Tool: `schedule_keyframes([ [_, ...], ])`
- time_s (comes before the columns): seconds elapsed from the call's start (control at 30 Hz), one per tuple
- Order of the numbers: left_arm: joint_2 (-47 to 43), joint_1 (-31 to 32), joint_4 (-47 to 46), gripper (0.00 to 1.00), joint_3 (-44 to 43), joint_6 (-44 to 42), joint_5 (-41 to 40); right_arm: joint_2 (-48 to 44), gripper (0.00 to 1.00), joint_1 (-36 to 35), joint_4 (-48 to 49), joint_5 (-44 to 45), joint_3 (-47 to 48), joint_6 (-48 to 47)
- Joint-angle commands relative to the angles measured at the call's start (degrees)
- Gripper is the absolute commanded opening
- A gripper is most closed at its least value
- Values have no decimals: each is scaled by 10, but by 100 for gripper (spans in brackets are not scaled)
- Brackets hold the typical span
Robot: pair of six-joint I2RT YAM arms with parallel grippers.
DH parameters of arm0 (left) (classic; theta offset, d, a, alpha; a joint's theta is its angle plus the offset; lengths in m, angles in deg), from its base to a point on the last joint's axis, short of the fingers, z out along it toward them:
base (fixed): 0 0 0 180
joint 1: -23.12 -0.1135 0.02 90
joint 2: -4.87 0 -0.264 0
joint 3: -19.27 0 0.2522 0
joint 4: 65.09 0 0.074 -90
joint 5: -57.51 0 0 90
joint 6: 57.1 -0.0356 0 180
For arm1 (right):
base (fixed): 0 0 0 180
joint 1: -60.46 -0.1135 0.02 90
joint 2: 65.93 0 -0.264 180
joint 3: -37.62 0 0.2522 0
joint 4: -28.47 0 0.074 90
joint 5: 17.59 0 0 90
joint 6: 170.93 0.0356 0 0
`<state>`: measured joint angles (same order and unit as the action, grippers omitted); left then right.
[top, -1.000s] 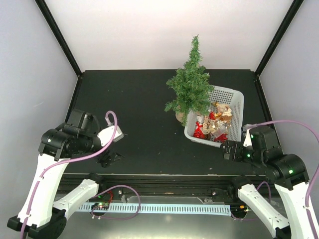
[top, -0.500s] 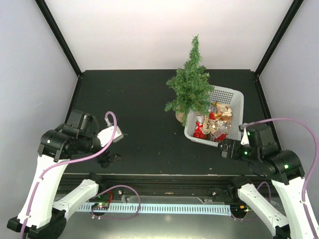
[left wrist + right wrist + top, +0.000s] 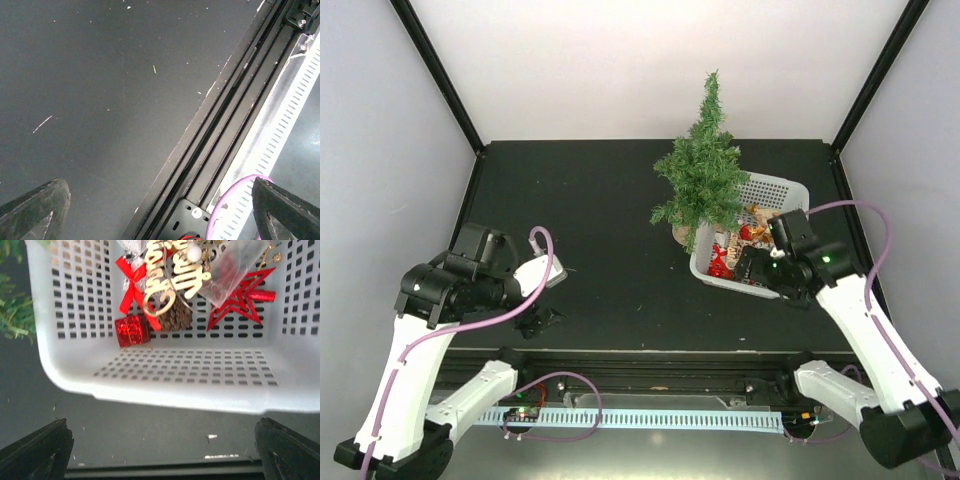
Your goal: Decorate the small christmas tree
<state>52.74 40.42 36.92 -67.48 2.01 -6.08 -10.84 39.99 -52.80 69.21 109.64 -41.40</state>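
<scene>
The small christmas tree (image 3: 703, 175) stands upright near the middle of the black table, with its green needles (image 3: 12, 315) just showing at the left of the right wrist view. Touching its right side is a white perforated basket (image 3: 792, 191) holding ornaments: a red gift box (image 3: 132, 331), a red bow (image 3: 131, 282), a pine cone (image 3: 176, 315), a red star (image 3: 240, 302) and gold lettering (image 3: 160, 275). My right gripper (image 3: 745, 266) hovers open over the basket's near rim (image 3: 165, 395), nothing between its fingers. Open and empty too, my left gripper (image 3: 542, 320) hangs above the table's front left edge.
A black rail (image 3: 220, 130) and a white slotted strip (image 3: 280, 125) run along the table's front edge under the left gripper. A pink cable (image 3: 235, 195) loops there. Black frame posts (image 3: 435, 70) stand at the back corners.
My right arm has swung forward and left from beside the basket's right end to its near rim. The left arm has barely moved.
</scene>
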Motion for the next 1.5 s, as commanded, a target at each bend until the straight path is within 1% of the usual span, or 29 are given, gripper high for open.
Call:
schedule_keyframes([
  [0.0,-16,-6,3,99,0,8,-9,52,100,19,79,23,1,21],
  [0.17,-20,-7,4,99,0,8,-8,110,100,69,154,-12,-51,51],
  [0.3,-26,-8,5,99,-1,7,-8,151,100,92,159,3,-70,84],
  [0.43,-27,-9,5,99,-1,7,-6,173,100,105,101,72,-61,126],
  [0.53,-28,-8,6,99,-1,6,-5,161,99,124,59,120,-61,159],
  [0.63,-29,-9,5,99,-1,5,-3,140,100,153,24,166,-60,191],
  [0.73,-28,-9,6,99,0,3,-1,136,100,199,2,182,-56,198],
  [0.9,-23,-9,6,99,0,1,4,204,100,250,-60,209,-9,196],
  [0.97,-19,-9,6,99,-1,0,5,221,100,256,-47,185,2,166],
  [1.03,-17,-9,6,99,-1,0,5,209,100,255,-19,146,2,130],
  [1.1,-16,-9,6,99,-1,0,4,175,99,253,22,99,-4,90],
  [1.2,-14,-9,5,99,-1,0,5,113,98,248,66,57,-14,53],
  [1.3,2,-9,6,99,-7,0,3,76,96,243,75,23,-12,19],
  [1.37,20,-9,-7,99,-12,4,-1,56,95,230,73,18,-8,10],
  [1.47,71,-7,-45,99,-60,9,-9,35,95,203,79,-17,-9,7],
])
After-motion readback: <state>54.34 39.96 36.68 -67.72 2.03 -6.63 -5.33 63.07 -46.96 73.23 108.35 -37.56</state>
